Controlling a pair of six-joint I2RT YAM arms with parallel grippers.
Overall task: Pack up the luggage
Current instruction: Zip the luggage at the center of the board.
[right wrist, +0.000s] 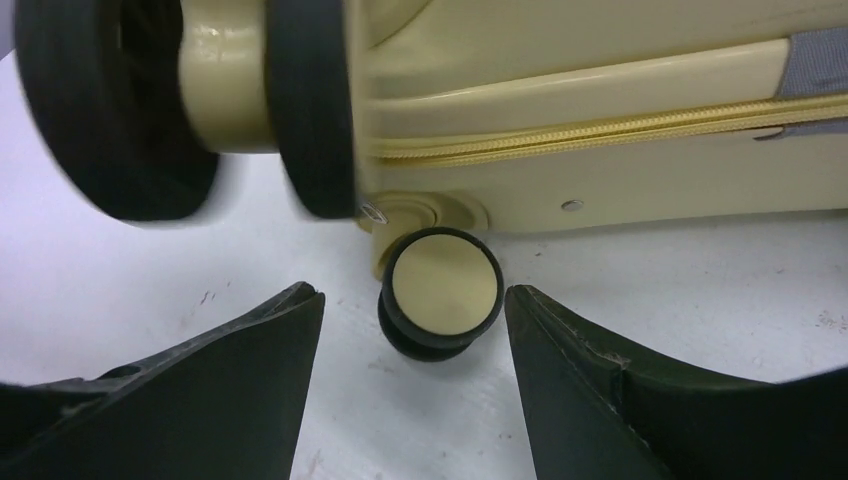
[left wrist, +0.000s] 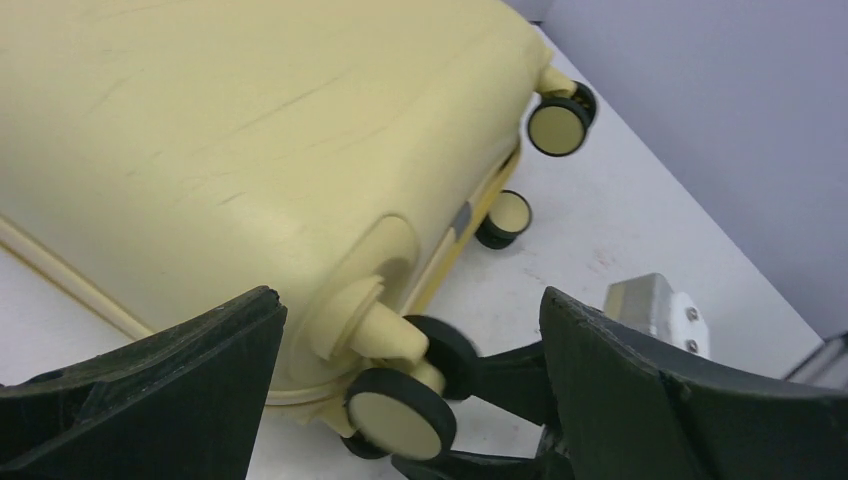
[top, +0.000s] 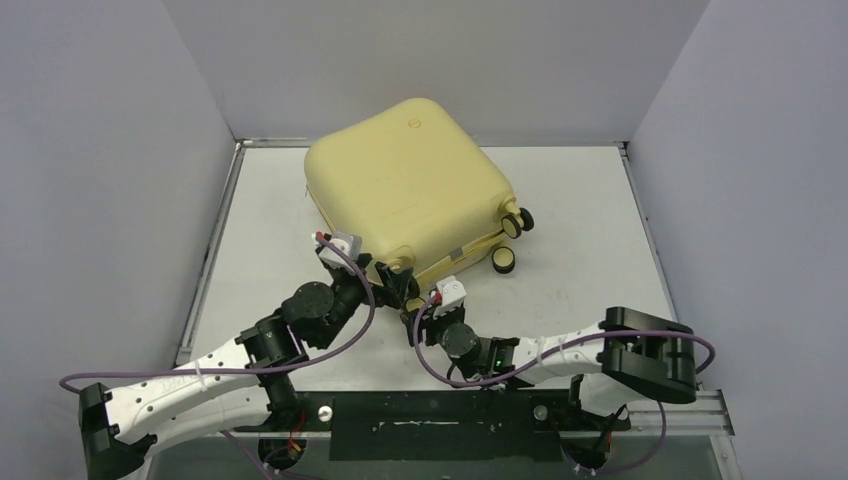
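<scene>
The pale yellow luggage [top: 410, 170] lies closed and flat on the white table, its zipper shut and its wheels facing right and near. My left gripper [top: 393, 283] is open at the near wheel corner. In the left wrist view the shell [left wrist: 250, 150] fills the upper left and a black-and-cream wheel [left wrist: 400, 410] sits between my spread fingers [left wrist: 408, 300], untouched. My right gripper [top: 418, 303] is open just beside it. In the right wrist view the lower wheel [right wrist: 443, 285] stands between the fingertips of that gripper [right wrist: 412, 294], below the luggage's zipped edge [right wrist: 600, 130].
Two more wheels [top: 517, 222] [top: 503, 262] stick out on the luggage's right side. Grey walls enclose the table [top: 580, 220] at the back and both sides. The right gripper's black fingers [left wrist: 520, 380] cross under the left gripper's view, so the two grippers are very close.
</scene>
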